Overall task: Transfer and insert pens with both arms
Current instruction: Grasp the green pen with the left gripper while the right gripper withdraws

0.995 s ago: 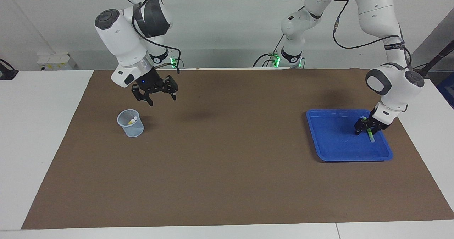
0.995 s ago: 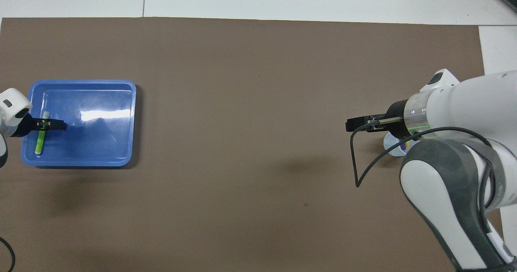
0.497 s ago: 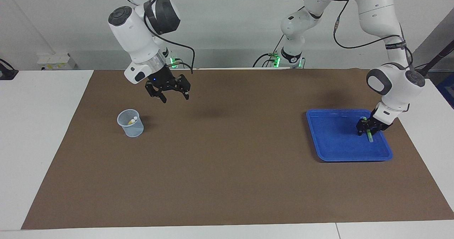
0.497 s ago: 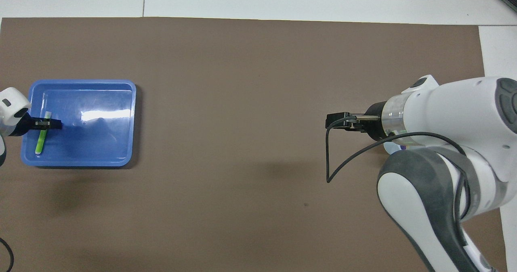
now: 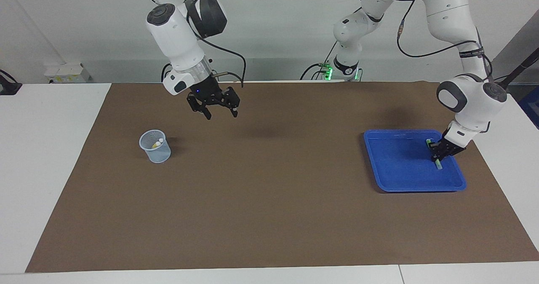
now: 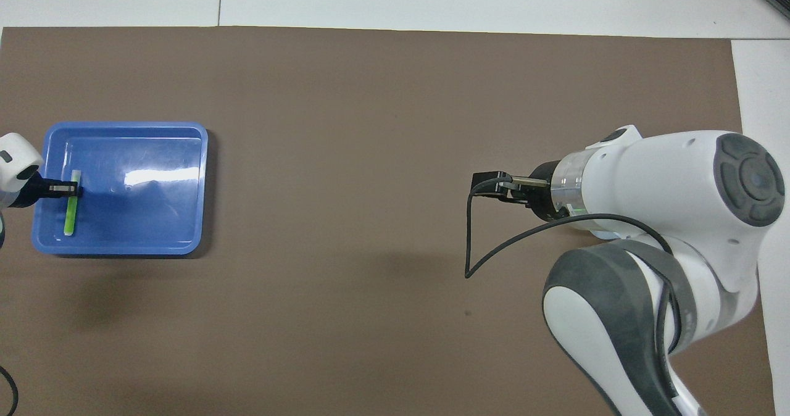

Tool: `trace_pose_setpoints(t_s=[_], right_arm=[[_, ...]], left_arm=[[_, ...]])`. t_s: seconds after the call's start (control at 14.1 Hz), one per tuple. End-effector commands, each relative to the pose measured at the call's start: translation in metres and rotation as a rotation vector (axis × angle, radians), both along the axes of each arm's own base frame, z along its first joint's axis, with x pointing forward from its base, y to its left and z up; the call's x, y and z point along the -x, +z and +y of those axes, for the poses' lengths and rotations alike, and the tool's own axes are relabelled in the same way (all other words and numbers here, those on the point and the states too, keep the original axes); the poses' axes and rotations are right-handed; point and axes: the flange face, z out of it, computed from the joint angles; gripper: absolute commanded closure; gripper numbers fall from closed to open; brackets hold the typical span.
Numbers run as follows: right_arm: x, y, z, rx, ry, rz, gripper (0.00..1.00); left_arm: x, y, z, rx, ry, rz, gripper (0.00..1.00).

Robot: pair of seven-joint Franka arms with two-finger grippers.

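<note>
Blue plastic tray (image 5: 396,178) lies toward the left arm's end of the surface (image 5: 269,216), and the green pen (image 5: 438,162) lies flat in it, near the tray wall on that same end. The left hand (image 5: 443,149) is down in the tray and its fingers are closed around the pen, a little above the pen's middle — the grip looks complete, but the pen is not yet lifted from the tray floor.

At the right arm's end stands a clear cup (image 5: 155,146). Two pens with pale caps already stand inside it; one shows yellow, the other colour I cannot read there. The right hand (image 5: 214,108) hangs in the air with fingers wide and holding nothing, over the bare brown mat between the cup and the table's middle.

For this step, I think the left arm should rise straight up first, so the pen's lower end does not drag on the tray floor or catch the rim. Because the grip is off the centre, the pen may tilt in the fingers — a slow lift helps. After that, carry it toward the middle and present it with a free end for the waiting right hand, which must close before the left one releases.
</note>
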Motion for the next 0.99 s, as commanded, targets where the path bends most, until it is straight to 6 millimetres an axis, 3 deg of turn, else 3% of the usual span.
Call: trace_pose_setpoints(t_s=[0.0,0.14,0.36,0.57,0.92], right_arm=[[0.001,0.005,0.019,-0.104,-0.078,0.015,0.0],[0.0,0.007,0.023,-0.134,-0.156,0.028,0.0],[0.003,0.008,0.032,-0.159,-0.18,0.037,0.0],[0.002,0.01,0.034,-0.221,-0.251,0.074,0.0],[0.003,0.011,0.045,-0.303,-0.368,0.086,0.0]], left_arm=[[0.002,-0.015,0.006,-0.006,-0.017,0.015,1.0],[-0.001,-0.012,0.0,0.009,0.003,0.021,1.0],[-0.015,0.007,-0.008,0.041,0.071,0.055,1.0],[-0.025,0.031,-0.034,0.051,0.132,0.091,1.0],[-0.022,0.082,-0.081,0.083,0.255,0.134,1.0]])
